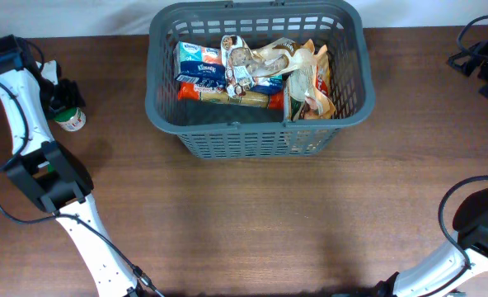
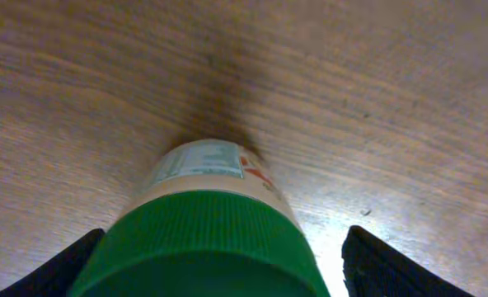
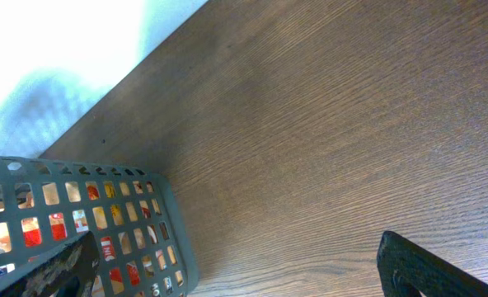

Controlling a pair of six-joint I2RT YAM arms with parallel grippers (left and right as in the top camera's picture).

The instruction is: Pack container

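Note:
The dark grey basket [image 1: 260,140] stands at the back middle of the table and holds several grocery packets [image 1: 244,74]. A small jar with a green lid [image 1: 71,120] stands on the table far to the left of the basket. My left gripper [image 1: 63,99] is over it. In the left wrist view the jar [image 2: 211,247] sits between my open left fingers [image 2: 225,233], with a gap on the right side. My right gripper [image 1: 466,64] is open and empty, right of the basket. The right wrist view shows a corner of the basket [image 3: 104,223] beside the open right fingers [image 3: 236,239].
The wooden table [image 1: 252,223] ends at a white wall behind the basket. My left arm [image 1: 54,181] runs along the left side, and my right arm's base [image 1: 475,223] is at the front right corner.

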